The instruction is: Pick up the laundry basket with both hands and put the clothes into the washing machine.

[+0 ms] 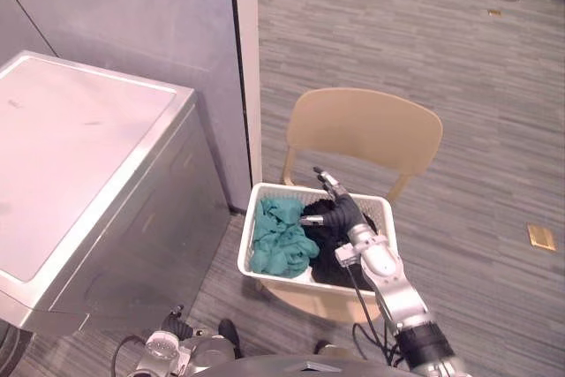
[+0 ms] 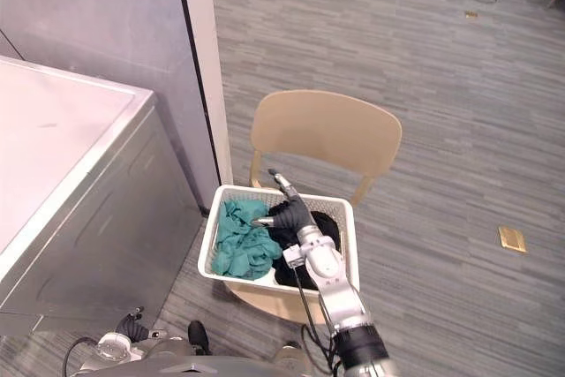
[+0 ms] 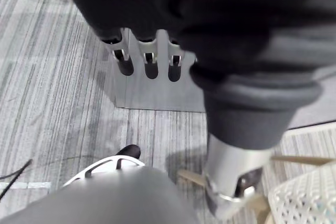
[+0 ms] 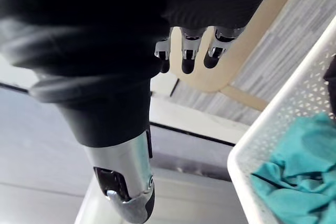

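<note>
Left eye view first: where is the white perforated plastic laundry basket (image 1: 274, 277) found?

— It is seen resting on the seat of a beige curved-back chair (image 1: 366, 130), just beside the corner of a grey partition wall (image 1: 150, 24). A crumpled teal garment (image 1: 281, 236) is heaped in the half nearer the wall, and a black garment (image 1: 325, 262) in the other half.

And the right hand (image 1: 340, 209)?

— It is held over the basket, above the black garment. In the right wrist view its fingers (image 4: 189, 59) are shown straight and its thumb spread apart, with nothing gripped. Whether the fingertips touch the cloth cannot be told.

How is the left hand (image 3: 150, 59) placed?

— It is seen in the left wrist view, low over the grey striped carpet (image 3: 58, 77), with its fingers straight and nothing held. A corner of the basket is visible nearby, apart from the hand.

Where is the silver-white front-loading washing machine (image 1: 79, 147)?

— It is set to the robot's left of the basket, against the wall, with a plain flat top.
</note>
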Robot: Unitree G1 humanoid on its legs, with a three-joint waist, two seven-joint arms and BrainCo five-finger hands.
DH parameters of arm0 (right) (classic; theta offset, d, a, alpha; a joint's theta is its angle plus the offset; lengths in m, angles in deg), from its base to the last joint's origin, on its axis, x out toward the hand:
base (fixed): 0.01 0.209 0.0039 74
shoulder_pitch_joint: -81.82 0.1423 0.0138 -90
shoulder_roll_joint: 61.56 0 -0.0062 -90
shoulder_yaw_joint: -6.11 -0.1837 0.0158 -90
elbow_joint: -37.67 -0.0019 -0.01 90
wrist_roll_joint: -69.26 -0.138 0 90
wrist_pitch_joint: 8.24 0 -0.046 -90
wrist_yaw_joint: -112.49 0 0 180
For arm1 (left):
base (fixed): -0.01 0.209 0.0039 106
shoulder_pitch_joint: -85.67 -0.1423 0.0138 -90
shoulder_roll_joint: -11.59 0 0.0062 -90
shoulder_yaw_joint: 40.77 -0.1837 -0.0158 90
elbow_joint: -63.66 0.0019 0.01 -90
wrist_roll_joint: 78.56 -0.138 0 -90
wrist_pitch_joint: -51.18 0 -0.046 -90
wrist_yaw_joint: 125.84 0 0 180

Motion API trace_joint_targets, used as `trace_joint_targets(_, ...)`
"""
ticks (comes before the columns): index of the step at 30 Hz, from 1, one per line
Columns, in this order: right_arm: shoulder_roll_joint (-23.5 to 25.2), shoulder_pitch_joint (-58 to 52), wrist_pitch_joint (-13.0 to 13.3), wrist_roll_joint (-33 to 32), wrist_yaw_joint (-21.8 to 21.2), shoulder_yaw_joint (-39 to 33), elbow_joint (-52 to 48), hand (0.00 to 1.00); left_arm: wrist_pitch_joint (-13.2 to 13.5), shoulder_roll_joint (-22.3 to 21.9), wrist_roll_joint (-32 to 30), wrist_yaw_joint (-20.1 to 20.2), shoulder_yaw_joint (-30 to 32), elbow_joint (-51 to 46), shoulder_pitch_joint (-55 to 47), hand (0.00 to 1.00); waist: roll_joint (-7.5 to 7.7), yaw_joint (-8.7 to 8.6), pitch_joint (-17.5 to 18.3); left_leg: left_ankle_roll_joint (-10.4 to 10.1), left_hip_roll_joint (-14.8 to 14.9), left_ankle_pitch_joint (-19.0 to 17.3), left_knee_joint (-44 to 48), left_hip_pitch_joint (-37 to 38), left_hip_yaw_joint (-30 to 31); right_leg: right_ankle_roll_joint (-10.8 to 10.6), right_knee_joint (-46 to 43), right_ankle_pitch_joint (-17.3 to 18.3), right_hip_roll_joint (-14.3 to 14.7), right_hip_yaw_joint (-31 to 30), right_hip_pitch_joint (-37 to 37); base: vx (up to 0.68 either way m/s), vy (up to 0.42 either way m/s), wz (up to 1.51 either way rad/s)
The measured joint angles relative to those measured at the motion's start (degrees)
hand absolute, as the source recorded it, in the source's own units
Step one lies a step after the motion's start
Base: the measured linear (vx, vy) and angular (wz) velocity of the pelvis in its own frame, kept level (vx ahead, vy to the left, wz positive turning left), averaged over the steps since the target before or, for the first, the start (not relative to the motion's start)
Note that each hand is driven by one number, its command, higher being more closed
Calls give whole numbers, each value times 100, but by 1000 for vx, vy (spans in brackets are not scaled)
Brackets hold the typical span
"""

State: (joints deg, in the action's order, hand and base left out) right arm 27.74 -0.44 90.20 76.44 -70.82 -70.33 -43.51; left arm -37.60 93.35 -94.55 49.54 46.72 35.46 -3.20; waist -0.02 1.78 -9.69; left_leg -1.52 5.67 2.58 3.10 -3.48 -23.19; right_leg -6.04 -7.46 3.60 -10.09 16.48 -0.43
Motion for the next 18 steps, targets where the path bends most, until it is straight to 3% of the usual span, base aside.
trace_joint_targets(6, -279, 1498, -126, 482, -2, 801, 1087, 0, 69, -121, 21, -22, -337, -264, 726, 0, 5, 140, -825, 99, 128, 91, 409, -765, 216, 79, -342, -101, 18, 82, -624, -127, 31, 11)
trace_joint_targets(10, -289, 1950, -141, 675, -52, 1163, 1638, 0, 125, -163, 209, -108, -385, -380, 826, 0, -6, 235, -1037, 163, 131, 148, 437, -978, 286, 84, -527, -96, -34, 135, -864, -84, 34, 10)
trace_joint_targets(18, -369, 2708, -257, 952, 8, 1217, 2329, 0, 128, -126, 379, -237, -122, -503, 967, 0, -19, 300, -1386, 202, 117, 324, 351, -1250, 360, 111, -639, -119, -62, 169, -1176, -33, 16, 3)
